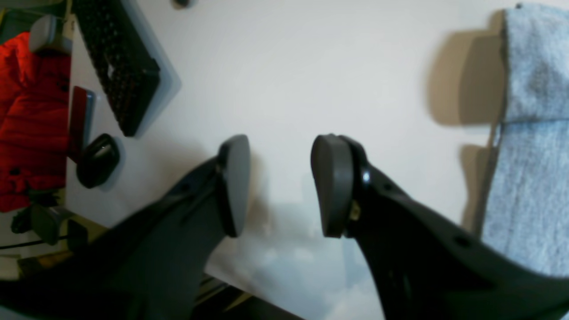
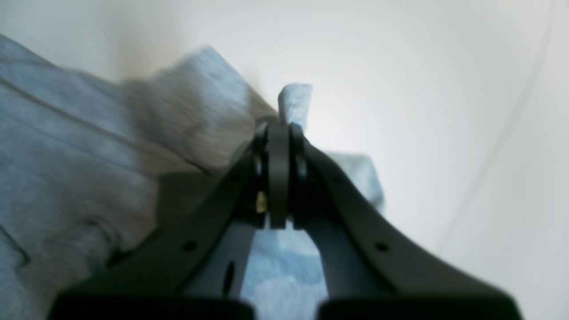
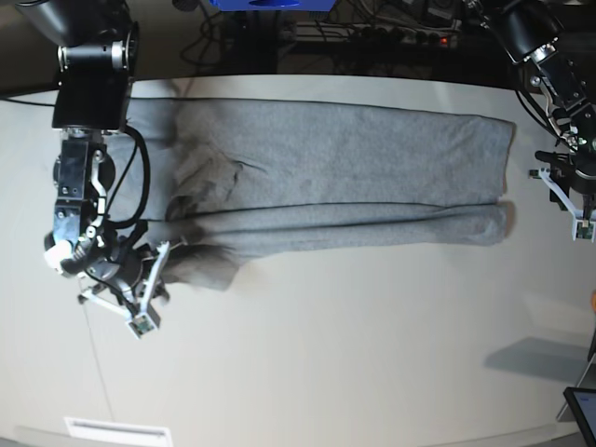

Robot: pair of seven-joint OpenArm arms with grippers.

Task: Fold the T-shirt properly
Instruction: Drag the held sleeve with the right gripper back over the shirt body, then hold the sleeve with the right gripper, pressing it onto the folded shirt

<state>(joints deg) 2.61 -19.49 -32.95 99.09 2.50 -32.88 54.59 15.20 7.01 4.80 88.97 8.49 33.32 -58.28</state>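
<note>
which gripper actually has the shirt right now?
The right gripper: its jaws are shut on a pinch of the grey T-shirt at the shirt's end. The left gripper is open over bare table, beside the shirt's other end.

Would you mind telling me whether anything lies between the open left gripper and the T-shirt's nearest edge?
Nothing visible does. The left gripper hangs open over bare table, and the T-shirt edge lies just beside it with only tabletop between.

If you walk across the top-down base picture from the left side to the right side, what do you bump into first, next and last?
Right gripper, its jaws pinching the shirt's corner → the grey T-shirt stretched across the table → left gripper, jaws apart and holding nothing, just off the shirt's far end.
</note>
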